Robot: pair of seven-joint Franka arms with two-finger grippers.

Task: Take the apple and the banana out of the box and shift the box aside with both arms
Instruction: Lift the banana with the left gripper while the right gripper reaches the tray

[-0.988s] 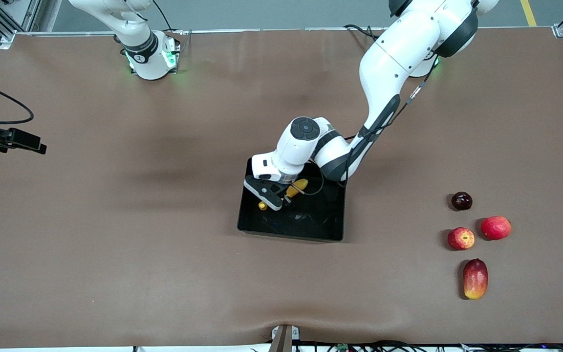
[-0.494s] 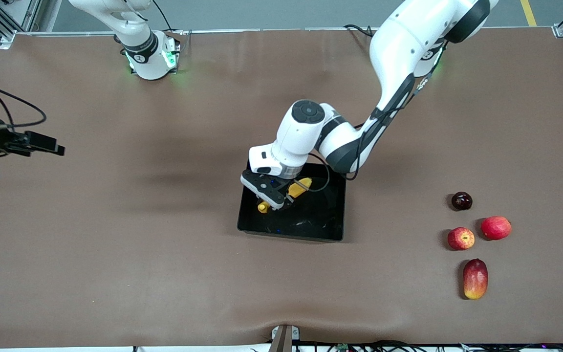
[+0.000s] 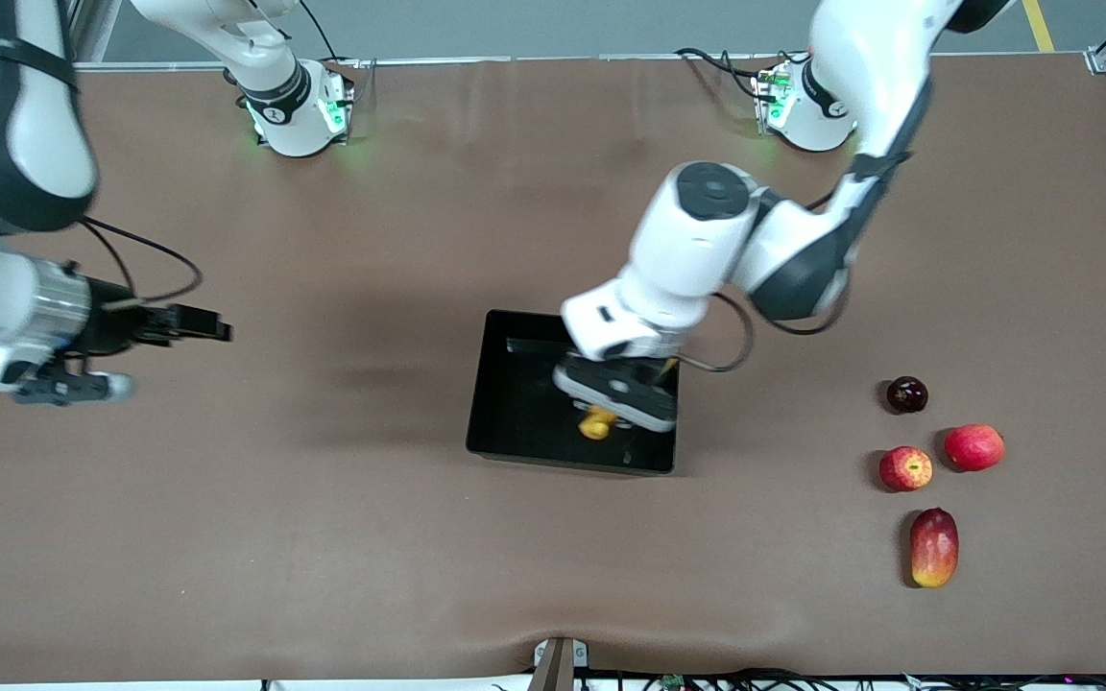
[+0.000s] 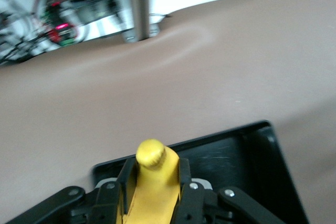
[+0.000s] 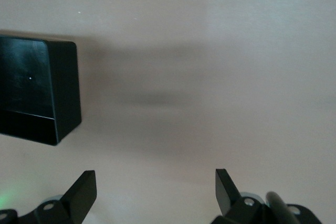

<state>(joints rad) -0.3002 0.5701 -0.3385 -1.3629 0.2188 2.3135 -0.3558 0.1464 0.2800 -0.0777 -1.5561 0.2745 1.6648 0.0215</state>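
Observation:
My left gripper (image 3: pixel 615 411) is shut on the yellow banana (image 3: pixel 597 422) and holds it over the black box (image 3: pixel 519 408), at the corner toward the left arm's end. In the left wrist view the banana (image 4: pixel 153 174) stands between the fingers (image 4: pixel 126 178) with the box (image 4: pixel 252 153) below. The red apple (image 3: pixel 905 468) with yellow patches lies on the table toward the left arm's end. My right gripper (image 3: pixel 203 329) hangs open and empty over bare table toward the right arm's end. The right wrist view shows that gripper (image 5: pixel 155 190) wide open, with the box's corner (image 5: pixel 37 90) farther off.
Beside the apple lie a plain pinkish-red fruit (image 3: pixel 973 447), a small dark red fruit (image 3: pixel 907 394) and a red-and-yellow mango (image 3: pixel 933 547). A metal bracket (image 3: pixel 558 662) sits at the table's near edge.
My left gripper has risen and carried the banana from the box's right-arm side to its left-arm side. The right arm has swung in toward the box.

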